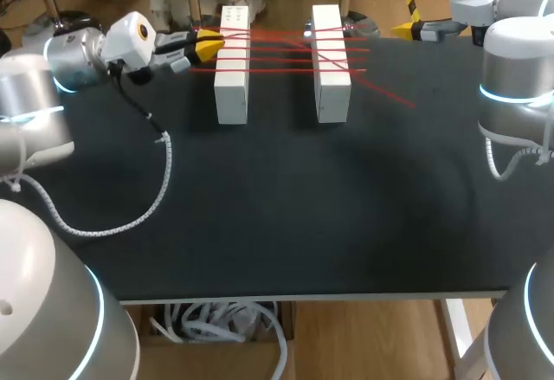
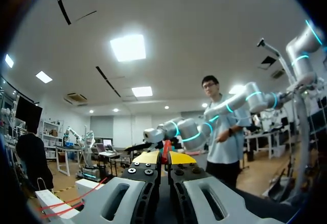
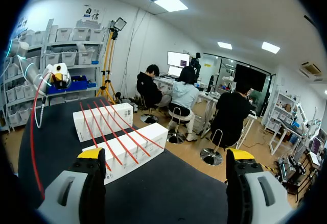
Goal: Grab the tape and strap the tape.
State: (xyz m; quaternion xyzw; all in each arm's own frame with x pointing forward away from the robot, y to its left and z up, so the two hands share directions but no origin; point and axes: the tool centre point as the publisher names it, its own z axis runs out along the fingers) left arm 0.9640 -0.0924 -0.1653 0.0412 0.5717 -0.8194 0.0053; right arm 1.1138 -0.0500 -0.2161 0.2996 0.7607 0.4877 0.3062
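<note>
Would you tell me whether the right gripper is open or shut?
Open: the right gripper has its yellow-tipped fingers wide apart in its wrist view, with nothing held between them.

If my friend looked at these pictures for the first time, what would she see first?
Probably the thin red tape, stretched in several lines across two white rectangular boxes at the far side of the black table. Next, the left tool with its bright yellow tips, pinching the tape beside the left-hand box, while the right tool hangs wide open off at the far right.
</note>
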